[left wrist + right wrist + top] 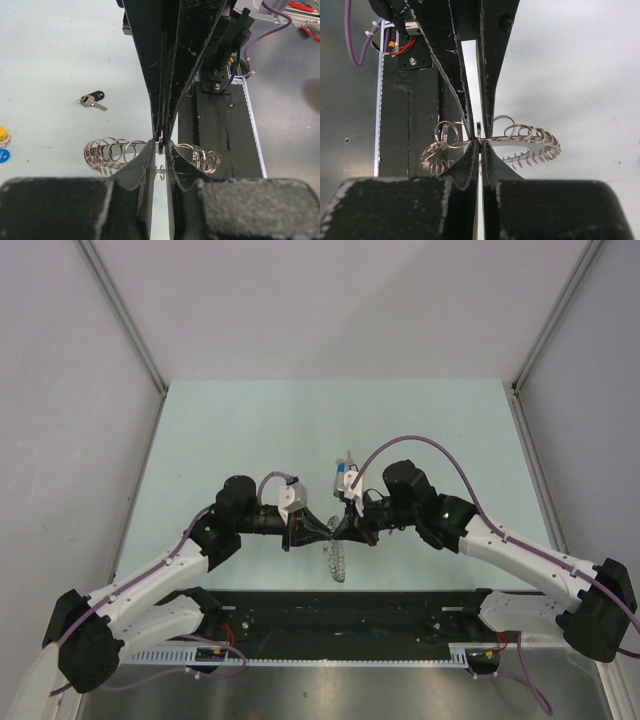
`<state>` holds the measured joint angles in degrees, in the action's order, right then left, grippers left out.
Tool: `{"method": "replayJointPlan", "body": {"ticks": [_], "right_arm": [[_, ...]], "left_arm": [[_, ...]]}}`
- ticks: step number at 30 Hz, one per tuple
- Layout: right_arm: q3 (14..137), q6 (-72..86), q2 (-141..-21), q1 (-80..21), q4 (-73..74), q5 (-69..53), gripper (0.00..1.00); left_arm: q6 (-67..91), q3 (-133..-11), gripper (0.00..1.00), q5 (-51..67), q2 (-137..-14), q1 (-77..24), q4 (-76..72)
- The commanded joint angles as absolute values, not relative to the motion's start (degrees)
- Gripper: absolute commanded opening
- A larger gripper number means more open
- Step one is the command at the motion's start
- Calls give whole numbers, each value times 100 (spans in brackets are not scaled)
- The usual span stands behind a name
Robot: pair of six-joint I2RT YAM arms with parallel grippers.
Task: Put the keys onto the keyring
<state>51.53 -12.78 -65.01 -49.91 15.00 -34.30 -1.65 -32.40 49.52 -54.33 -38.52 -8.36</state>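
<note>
Where both claws meet at the keyring (115, 150), black-headed key (93, 99) well apart

Both arms reach inward from their bases at the near corners, elbows bent, so that the two hands meet tip to tip at the middle. The left hand (318, 531) points toward the right; its fingers (142, 165) stand nearly together with only a thin slit between them, pinching the keyring (112, 150). The right hand (338, 529) points toward the left, and its fingers (492, 165) are pressed together on the same ring, right against the left hand's tips. Both wrists lie roughly level, well above the surface, forearms sloping down from the raised elbows.
</note>
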Motion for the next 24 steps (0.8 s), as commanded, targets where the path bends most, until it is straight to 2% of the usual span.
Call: {"method": "replayJointPlan", "body": {"ticks": [1,7,10,14,16,17,20,24], "right_arm": [[5300,-1371,-6557,-5071,1283,-3481,0],[5326,-1406,-6592,-5097,1345,-3463,0],[5335,-1415,-6592,-5107,1345,-3454,0],[5353,-1406,-6583,-5115,1371,-3402,0],[5361,-1362,-6539,-5107,1397,-3331,1],[5361,-1336,-6478,-5089,1397,-3296,10],[5361,-1196,-6372,-5010,1459,-3199,29],[5326,-1011,-6171,-4799,1608,-3094,41]], "left_arm": [[-272,-3524,16,5229,-5493,-3885,-914],[-316,-3559,13,5256,-5555,-3885,-800],[-360,-3603,10,5273,-5598,-3894,-686],[-378,-3604,0,5256,-5590,-3894,-659],[-413,-3577,0,5151,-5537,-3894,-668],[-404,-3508,0,5107,-5459,-3894,-703],[-247,-3271,0,4817,-5266,-3894,-1001],[-35,-3120,0,4606,-5212,-3885,-1151]]}}
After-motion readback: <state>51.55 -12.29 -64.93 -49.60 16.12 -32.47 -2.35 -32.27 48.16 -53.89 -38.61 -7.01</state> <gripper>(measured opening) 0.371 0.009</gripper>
